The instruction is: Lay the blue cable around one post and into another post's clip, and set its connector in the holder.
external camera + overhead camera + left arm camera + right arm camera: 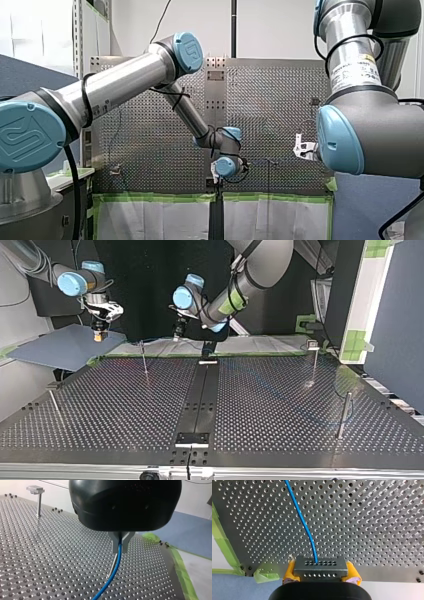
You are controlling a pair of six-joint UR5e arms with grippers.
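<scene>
In the left wrist view my left gripper [120, 549] is shut on the blue cable [113, 572], which hangs from its metal fingers [114, 542] down past a thin post [113, 566] to the perforated table. My right gripper [320, 572] has yellow pads [289, 570] and is shut on the dark grey connector [329, 568]. The blue cable [303, 522] leaves the connector's face and runs away over the table. In the top view my left gripper [178, 335] hovers at the table's far edge near the middle. My right gripper [99, 335] is further left, above a grey sheet [60, 347].
Thin posts stand on the table [125, 405]: one near my left gripper [144, 359], one with a clip top [313, 360], one at the view's right [343, 415], one at its left [54, 402]. A black strip [200, 395] runs down the middle. Green tape [222, 542] marks the edge.
</scene>
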